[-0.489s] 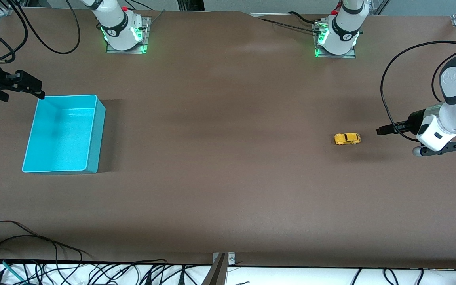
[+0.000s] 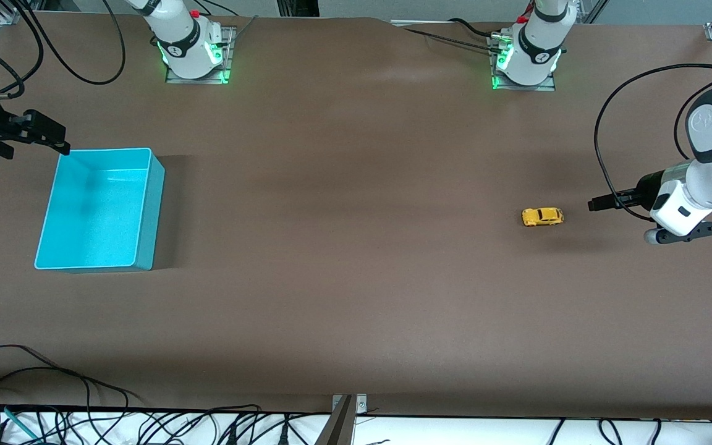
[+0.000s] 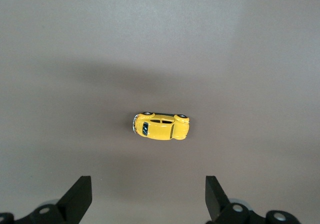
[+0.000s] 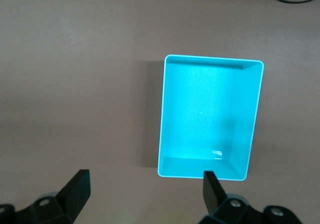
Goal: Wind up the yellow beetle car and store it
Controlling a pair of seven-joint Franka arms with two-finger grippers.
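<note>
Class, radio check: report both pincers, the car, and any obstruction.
Left pincer open, beside the yellow beetle car. Right pincer open, by the turquoise bin. Car on the table, untouched. Nothing around it.

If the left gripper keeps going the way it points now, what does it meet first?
Probably the car. In the left wrist view it lies ahead of the left gripper, centred between open jaws, nothing between. In the front view the gripper looks slightly off the car's line, so height is uncertain; it might meet bare table.
</note>
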